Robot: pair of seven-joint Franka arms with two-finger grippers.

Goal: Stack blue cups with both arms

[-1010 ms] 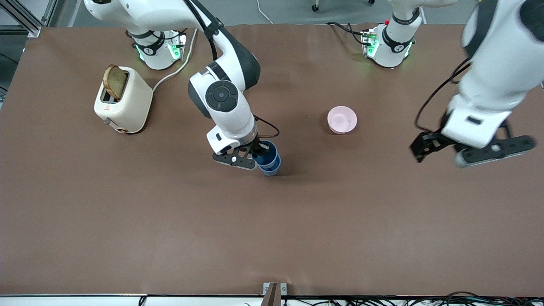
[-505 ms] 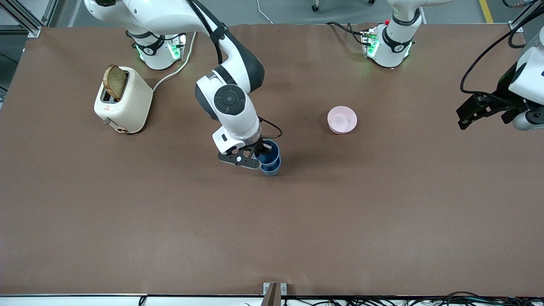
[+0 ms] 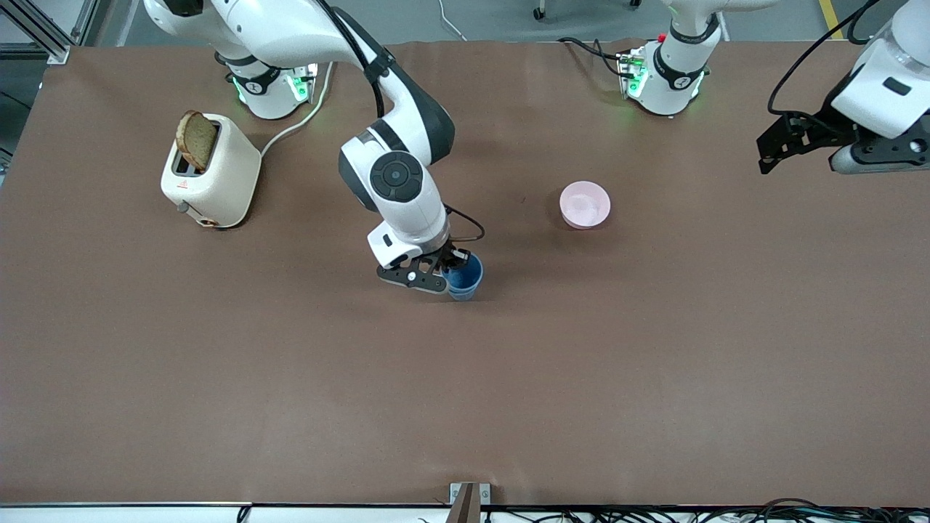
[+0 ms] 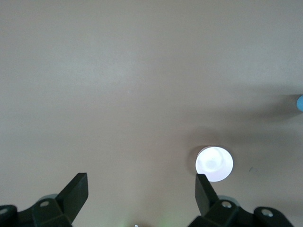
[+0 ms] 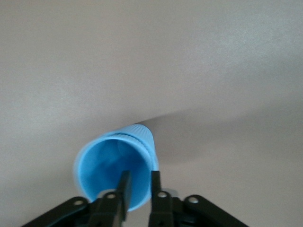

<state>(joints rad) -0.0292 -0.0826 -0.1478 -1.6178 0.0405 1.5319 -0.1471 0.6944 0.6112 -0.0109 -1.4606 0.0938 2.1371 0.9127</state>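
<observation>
Two blue cups (image 3: 466,280) stand nested, one inside the other, near the table's middle, so only one rim shows. My right gripper (image 3: 449,270) is opening on the upper cup's rim. In the right wrist view one finger is inside the blue cup (image 5: 106,168) and one outside, with the right gripper (image 5: 138,178) loosening from its wall. My left gripper (image 3: 770,151) is open and empty, up in the air over the left arm's end of the table. Its fingers stand wide apart in the left wrist view (image 4: 141,180), where a sliver of blue cup (image 4: 300,102) shows at the edge.
A pink bowl (image 3: 584,204) sits between the cups and the left arm's base; it looks white in the left wrist view (image 4: 214,163). A cream toaster (image 3: 211,174) holding a slice of bread stands toward the right arm's end, near that arm's base.
The right gripper has lowered the upper cup fully into the lower one; two rims showed before, one now. The left arm has swung up and away toward its end of the table.
</observation>
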